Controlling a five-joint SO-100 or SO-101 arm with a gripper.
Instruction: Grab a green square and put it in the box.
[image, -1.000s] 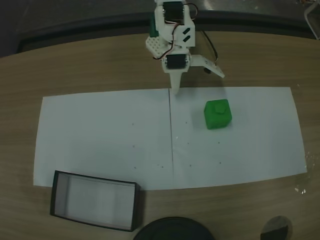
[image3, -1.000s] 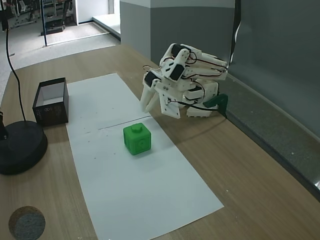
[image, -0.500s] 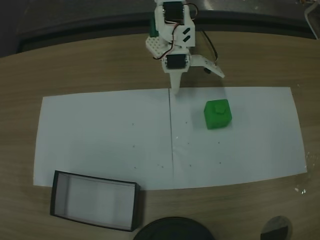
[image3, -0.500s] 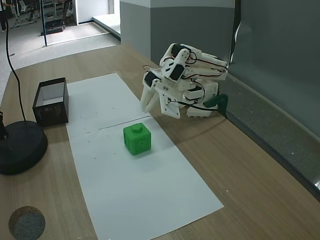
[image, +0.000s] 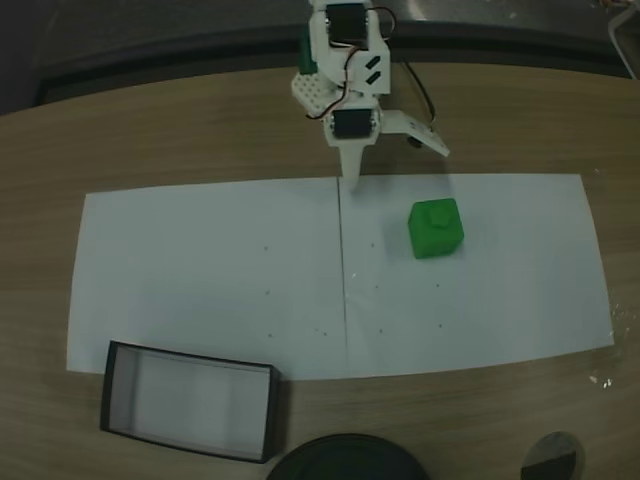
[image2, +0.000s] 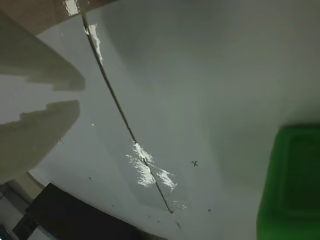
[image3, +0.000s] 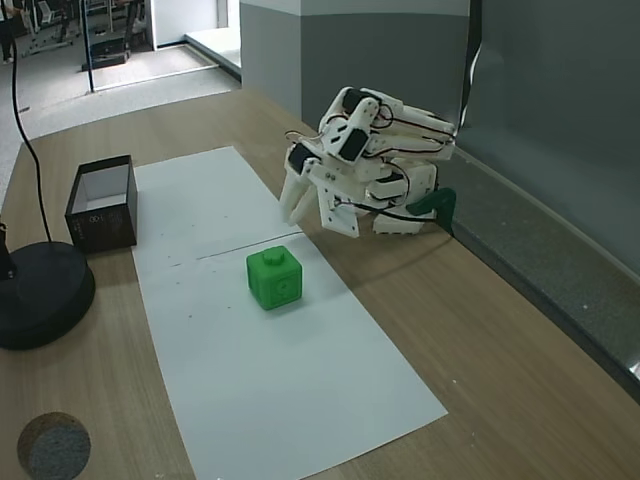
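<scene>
sitting on a sheet of white paper (image: 200, 270), the green square (image: 435, 228) rests with its raised round stud facing up, toward the right half of the sheet in a fixed view from above. in the other fixed view the green square (image3: 274, 277) is near the middle of the paper, with a second round mark on its side face. the white robot arm (image3: 370, 165) is folded down low at the far edge of the wooden surface (image: 180, 130). its claw (image: 351, 178) points down at the edge of the paper, near a thin dark line drawn across the sheet, and is apart from the cube. in the wrist view the two pale fingers (image2: 35, 130) sit at the left with a narrow gap between them, holding nothing, and the green square (image2: 292, 185) fills the lower right corner. the box (image: 190, 400), black-walled with a pale floor, lies at the near left corner of the paper in the fixed view from above, well apart from the cube. a round black disc (image3: 35, 295) sits just beside the box (image3: 102, 203) in the side fixed view.
</scene>
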